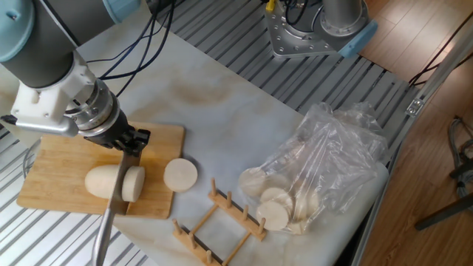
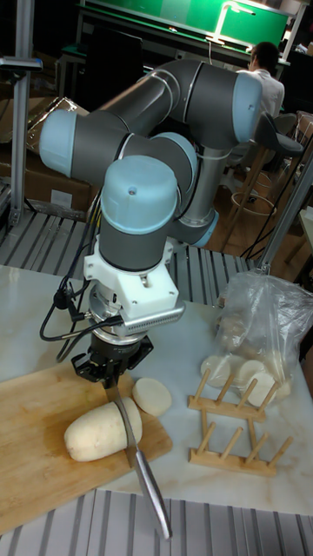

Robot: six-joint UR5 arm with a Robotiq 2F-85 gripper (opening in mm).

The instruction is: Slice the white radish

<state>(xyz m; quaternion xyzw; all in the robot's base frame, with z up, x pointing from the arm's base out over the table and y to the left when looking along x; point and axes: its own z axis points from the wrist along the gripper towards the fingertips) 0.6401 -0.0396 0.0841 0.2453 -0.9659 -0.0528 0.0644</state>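
The white radish (image 1: 102, 181) (image 2: 91, 432) lies on its side on the wooden cutting board (image 1: 52, 174) (image 2: 30, 434), rounded end to the left. My gripper (image 1: 131, 140) (image 2: 111, 375) hangs just above its right part, shut on a metal knife (image 1: 109, 218) (image 2: 146, 473). The blade stands in the radish near its right end, with a thick end piece (image 1: 135, 183) on the far side of the blade. The knife's long end sticks out past the board's front edge. One cut round disc (image 1: 180, 174) (image 2: 152, 395) lies flat just off the board's right edge.
A small wooden rack (image 1: 220, 220) (image 2: 233, 427) stands right of the board. Behind it is a clear plastic bag (image 1: 325, 159) (image 2: 265, 317) holding pale round slices. Another robot's metal base (image 1: 314, 29) sits at the back, on slatted metal.
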